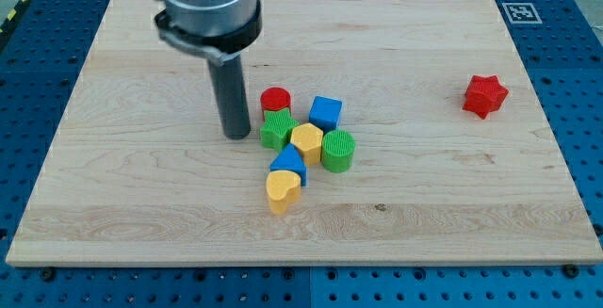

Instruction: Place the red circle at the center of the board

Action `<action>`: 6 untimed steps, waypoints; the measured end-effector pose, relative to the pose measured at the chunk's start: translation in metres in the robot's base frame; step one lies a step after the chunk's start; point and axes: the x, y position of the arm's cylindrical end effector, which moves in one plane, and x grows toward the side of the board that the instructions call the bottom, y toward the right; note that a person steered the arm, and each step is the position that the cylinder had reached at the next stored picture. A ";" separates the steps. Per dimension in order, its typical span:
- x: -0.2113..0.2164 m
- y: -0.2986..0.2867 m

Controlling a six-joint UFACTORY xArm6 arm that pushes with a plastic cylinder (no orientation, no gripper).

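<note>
The red circle (275,100) sits on the wooden board (141,186) a little left of the middle, at the top of a cluster of blocks. My tip (236,136) rests on the board just left of the cluster, left of and slightly below the red circle, with a small gap to the green star-like block (276,130) below it. The rod rises to the arm's grey cylinder at the view's top.
The cluster also holds a blue cube (326,112), a yellow hexagon (307,142), a green cylinder (338,150), a blue triangle-like block (289,165) and a yellow heart (282,190). A red star (484,95) lies alone at the right. A marker tag (520,12) is at the top right corner.
</note>
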 end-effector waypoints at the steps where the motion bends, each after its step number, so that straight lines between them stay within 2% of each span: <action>1: -0.005 0.018; 3: -0.017 0.049; 4: -0.051 0.037; 6: -0.060 0.038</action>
